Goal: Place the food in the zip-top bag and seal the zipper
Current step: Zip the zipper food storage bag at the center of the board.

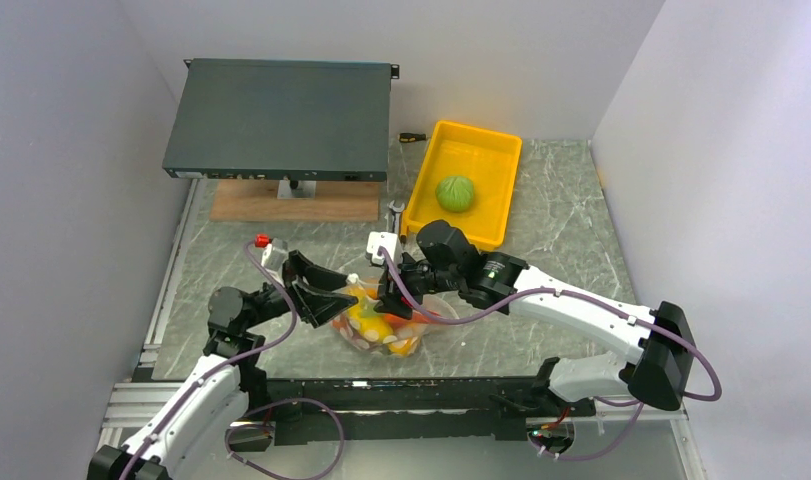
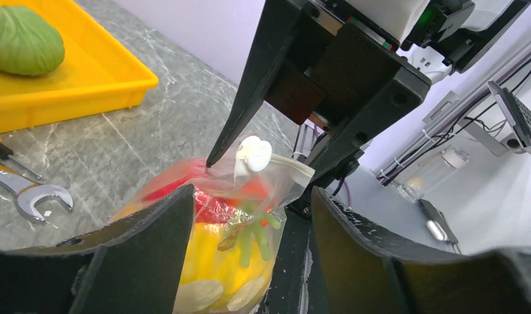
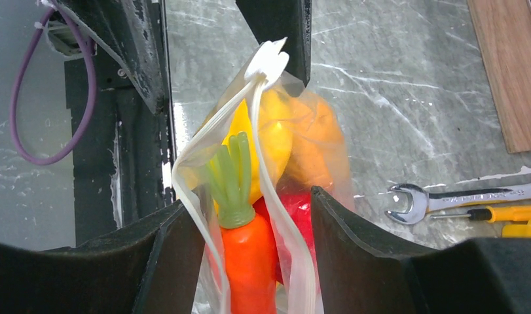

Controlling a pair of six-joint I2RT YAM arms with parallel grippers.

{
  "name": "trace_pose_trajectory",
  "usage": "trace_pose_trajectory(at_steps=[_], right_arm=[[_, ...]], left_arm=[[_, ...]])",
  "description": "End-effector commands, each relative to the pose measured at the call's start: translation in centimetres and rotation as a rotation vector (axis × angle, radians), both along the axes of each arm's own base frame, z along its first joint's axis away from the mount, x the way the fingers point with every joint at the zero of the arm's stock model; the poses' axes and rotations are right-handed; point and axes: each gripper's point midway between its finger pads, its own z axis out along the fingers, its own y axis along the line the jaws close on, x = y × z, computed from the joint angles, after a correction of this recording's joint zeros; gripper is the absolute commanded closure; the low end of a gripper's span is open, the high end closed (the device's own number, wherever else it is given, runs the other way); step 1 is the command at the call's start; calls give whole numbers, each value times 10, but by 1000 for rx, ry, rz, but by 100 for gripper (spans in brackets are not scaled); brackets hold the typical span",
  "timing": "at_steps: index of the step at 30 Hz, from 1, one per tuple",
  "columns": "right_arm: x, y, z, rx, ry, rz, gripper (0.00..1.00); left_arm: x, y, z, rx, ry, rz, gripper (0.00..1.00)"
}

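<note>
Two robot arms meet over the zip-top bag point(image 1: 381, 328), which sits near the front edge of the table, between them and slightly left of centre. The bag is already bulging with red, yellow and orange toy food, and a carrot point(image 3: 249, 255) stands leaf-end up at its mouth.

The left gripper point(image 1: 343, 300) reaches in from the left and the right gripper point(image 1: 393, 295) from the right. Each has its jaws spread wide to either side of the pouch, straddling it rather than pinching it. Neither wrist view shows a clamp on the plastic.

The zipper point(image 3: 213, 124) is unsealed. Its two whitish tracks join at a white slider point(image 3: 266, 61) between the facing fingertips, then fan apart toward the right wrist. That puts the mouth's long axis roughly along the line between the two arms.

One piece of food is not in the bag: the green cabbage point(image 1: 456, 193) lies alone in the yellow tray point(image 1: 486, 150). It sits well apart from the bag, farther back on the table and on the right arm's side.

The next move appears to be the left gripper closing on the slider, with the cabbage left in the tray. The right arm is plainly the nearer of the two to the cabbage. It would have to draw back from the mouth and reach away from its base to fetch it, leaving the left arm to steady the open pouch.
</note>
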Motion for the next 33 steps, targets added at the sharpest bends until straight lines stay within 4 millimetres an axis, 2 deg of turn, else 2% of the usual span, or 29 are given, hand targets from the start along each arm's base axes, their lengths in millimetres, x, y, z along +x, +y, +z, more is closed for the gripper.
trace_pose_trajectory(at_steps=[1,5,9,14,17,22,26,28,33], right_arm=[[-3,6,28,84,-28,21,41],[-4,6,33,93,-28,25,42],[-4,5,36,91,-25,20,41],[0,5,39,81,12,-30,32],[8,11,47,84,60,-95,31],[11,27,85,184,181,-172,30],[-1,47,105,233,295,-112,31],[1,54,107,225,315,-105,34],[3,68,93,174,347,-53,38]], left_arm=[[-6,-7,18,6,-95,-45,34],[-2,-13,12,25,-71,-48,49],[3,-12,13,19,-68,-20,70],[5,-7,17,32,-94,33,94],[6,-2,18,44,-104,79,97],[4,2,23,43,-121,100,98],[2,-2,24,46,-114,64,98],[0,-4,24,48,-108,47,98],[-2,-4,23,46,-114,34,98]])
